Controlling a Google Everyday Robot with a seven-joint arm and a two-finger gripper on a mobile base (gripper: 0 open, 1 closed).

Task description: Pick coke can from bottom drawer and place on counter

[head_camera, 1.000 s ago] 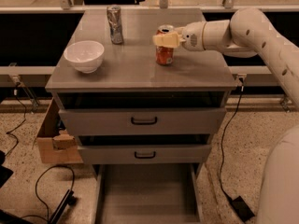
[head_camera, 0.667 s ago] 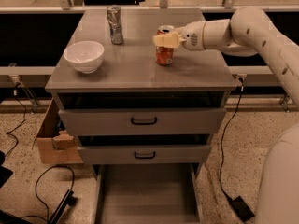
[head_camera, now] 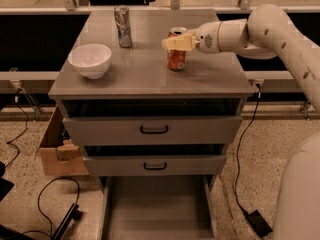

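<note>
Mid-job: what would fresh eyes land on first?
The white arm extending in from the right, its gripper at the top of the coke can on the counter. Then the white bowl at the counter's left, the silver can farther back, and the bottom drawer pulled open below.

The robot is smooth glossy white: a thick arm (head_camera: 272,29) of rounded tubular segments, dotted with small dark marks, narrows to a dark-ringed wrist (head_camera: 212,38) and a pale yellow gripper (head_camera: 176,42) at the far middle, with a broad curved body (head_camera: 302,194) near right.
</note>
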